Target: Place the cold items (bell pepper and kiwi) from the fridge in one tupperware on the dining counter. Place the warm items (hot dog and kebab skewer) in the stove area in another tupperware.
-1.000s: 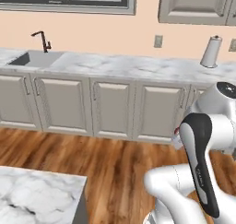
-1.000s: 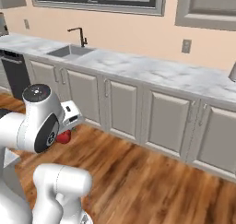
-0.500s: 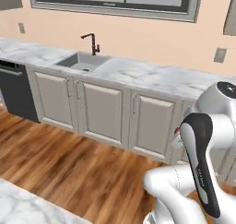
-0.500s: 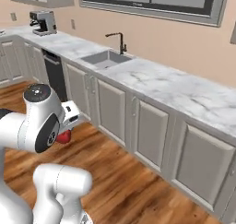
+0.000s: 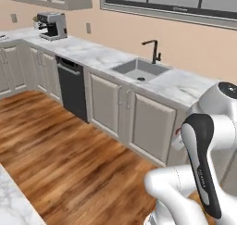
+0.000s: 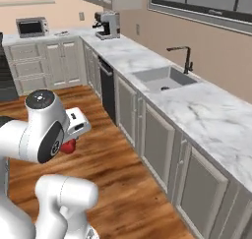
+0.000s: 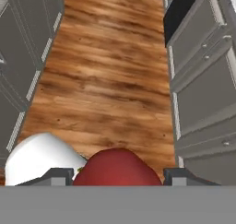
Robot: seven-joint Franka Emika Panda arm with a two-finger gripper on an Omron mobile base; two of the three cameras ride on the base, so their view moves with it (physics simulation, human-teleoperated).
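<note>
Bell pepper (image 7: 116, 168), red, sits between the jaws of the gripper (image 7: 117, 174) in the hand view, dark tips either side of it, so the jaws are closed on it, held wide by its bulk. In the right base view a bit of the red pepper (image 6: 68, 145) peeks out under the tucked-in hand.

Change since a second ago: the whole background has swung. The sink (image 5: 140, 70) and faucet (image 5: 153, 51) have slid from the far left toward the middle-right, and a dishwasher (image 5: 72, 88) and coffee machine (image 5: 52, 25) have come into view. That is the base turning and driving, not things moving; arm pose is the same.

Meaning: pepper is picked and in transit along the wood floor (image 7: 106, 80) by the table (image 6: 197, 110). Likely heading for the dining counter; no tupperware visible yet.
</note>
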